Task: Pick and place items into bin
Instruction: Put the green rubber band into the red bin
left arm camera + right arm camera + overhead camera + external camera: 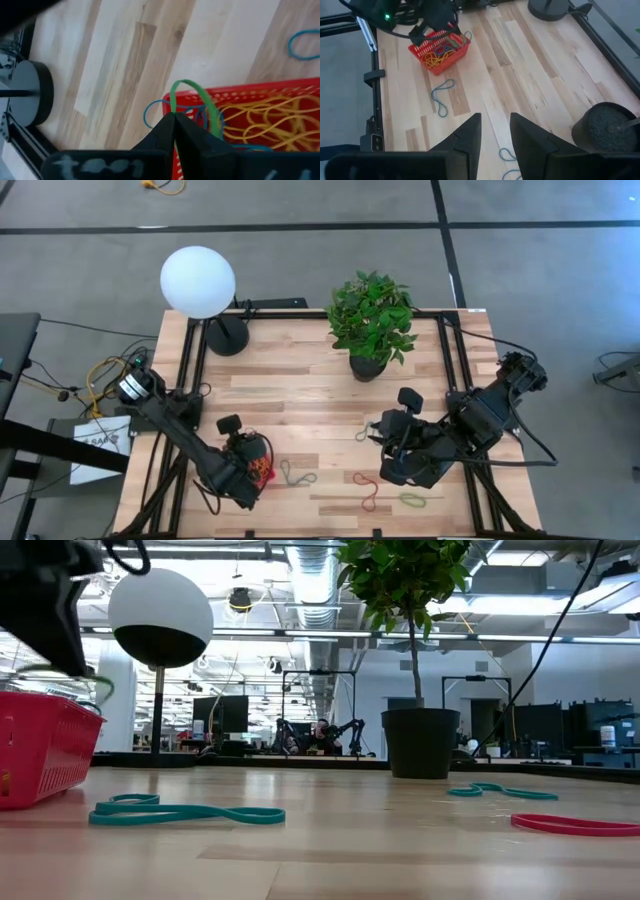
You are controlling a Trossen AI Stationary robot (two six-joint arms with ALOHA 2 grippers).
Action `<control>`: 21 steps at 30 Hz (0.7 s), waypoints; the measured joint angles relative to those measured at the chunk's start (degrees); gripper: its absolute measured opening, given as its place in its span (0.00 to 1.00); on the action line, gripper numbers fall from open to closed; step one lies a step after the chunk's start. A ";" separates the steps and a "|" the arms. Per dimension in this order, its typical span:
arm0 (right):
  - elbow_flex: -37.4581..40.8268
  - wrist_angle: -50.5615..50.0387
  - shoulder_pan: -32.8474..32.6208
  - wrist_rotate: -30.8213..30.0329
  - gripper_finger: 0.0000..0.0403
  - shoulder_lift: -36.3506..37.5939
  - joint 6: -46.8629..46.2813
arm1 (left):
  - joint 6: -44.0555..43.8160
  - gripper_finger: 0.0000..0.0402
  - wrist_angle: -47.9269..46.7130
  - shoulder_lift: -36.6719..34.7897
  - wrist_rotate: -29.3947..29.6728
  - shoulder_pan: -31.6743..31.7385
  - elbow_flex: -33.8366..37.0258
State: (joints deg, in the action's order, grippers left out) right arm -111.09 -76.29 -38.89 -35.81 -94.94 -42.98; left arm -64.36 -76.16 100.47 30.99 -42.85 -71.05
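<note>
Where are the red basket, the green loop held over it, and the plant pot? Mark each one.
red basket point(440, 50), right wrist view, on its mesh side wall.
green loop point(192, 90), left wrist view, on the arch above the shut jaws.
plant pot point(420, 745), low view, on its dark front wall.

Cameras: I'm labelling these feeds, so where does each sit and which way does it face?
High: above the table, facing down; both arms show.
Low: at tabletop height, facing level past the red basket and a teal loop.
Left wrist: over the basket; left pincer shut on a green loop.
Right wrist: faces across the table; right pincer open.
The basket shows in all four views.
</note>
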 joint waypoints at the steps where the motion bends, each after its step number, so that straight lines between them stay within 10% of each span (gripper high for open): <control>1: 0.00 0.00 0.00 0.00 0.24 0.00 0.00 | 0.09 0.00 0.26 0.00 -0.21 0.02 0.55; 21: 0.02 3.12 1.14 -0.67 0.24 0.02 3.17 | 3.99 0.26 6.73 -0.04 -0.50 0.17 3.02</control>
State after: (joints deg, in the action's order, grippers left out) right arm -111.07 -73.17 -37.76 -36.48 -94.92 -39.82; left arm -60.37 -69.43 100.42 30.48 -42.68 -68.03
